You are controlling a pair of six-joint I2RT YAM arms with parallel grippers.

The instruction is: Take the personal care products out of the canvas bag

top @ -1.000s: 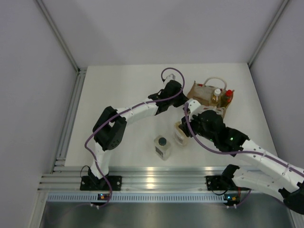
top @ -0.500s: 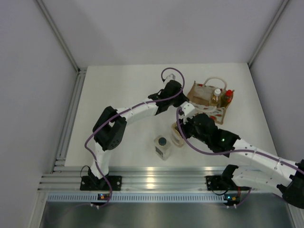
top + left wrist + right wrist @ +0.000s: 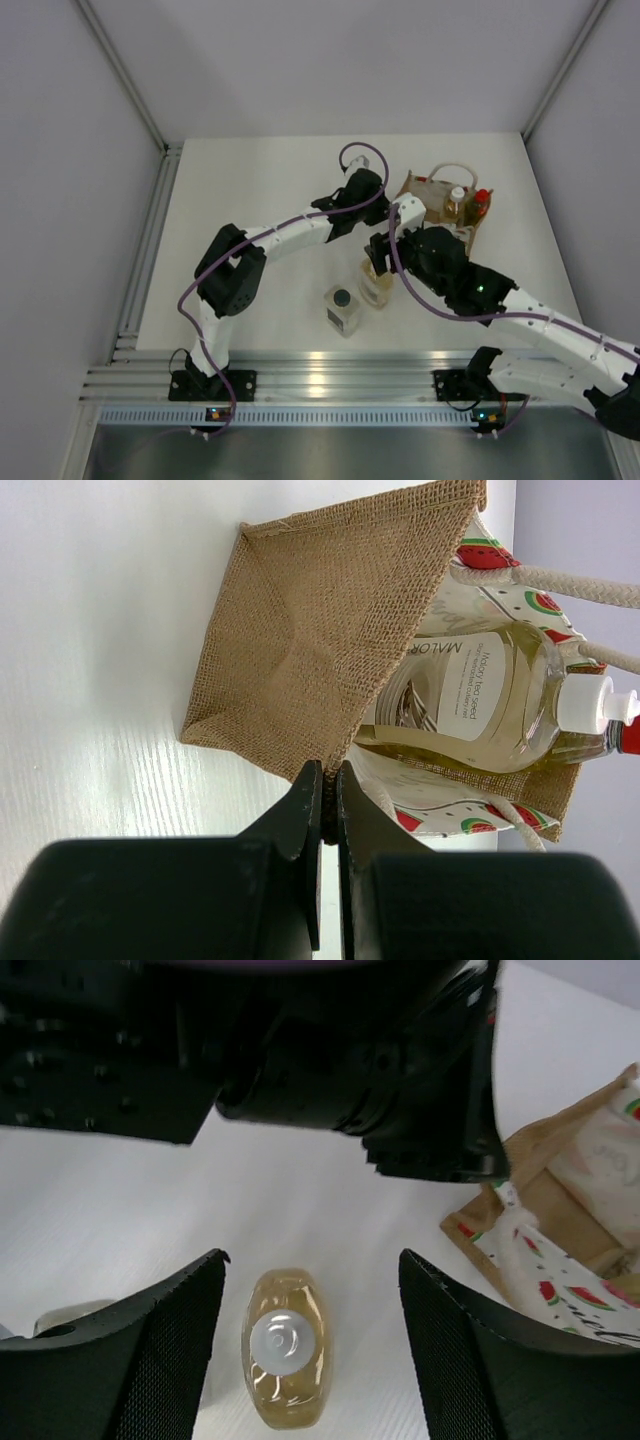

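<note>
Now the right gripper (image 3: 312, 1260) hangs open above the upright rounded amber bottle (image 3: 285, 1345) on the white bench (image 3: 260, 180); the tan canvas bag (image 3: 320, 640) lies far-right, its rim pinched by the closed left gripper (image 3: 325, 780).

My left arm (image 3: 290, 232) stretches far forward, left pincer (image 3: 323, 780) pinched tight. My right arm (image 3: 540, 325) angles in toward it, right pincer (image 3: 312, 1355) pointing nearly level, jaws standing apart.

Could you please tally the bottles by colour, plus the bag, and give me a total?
amber bottles with white caps: 2
clear square bottle with dark cap: 1
bottle with red cap: 1
canvas bag: 1
Total: 5
</note>
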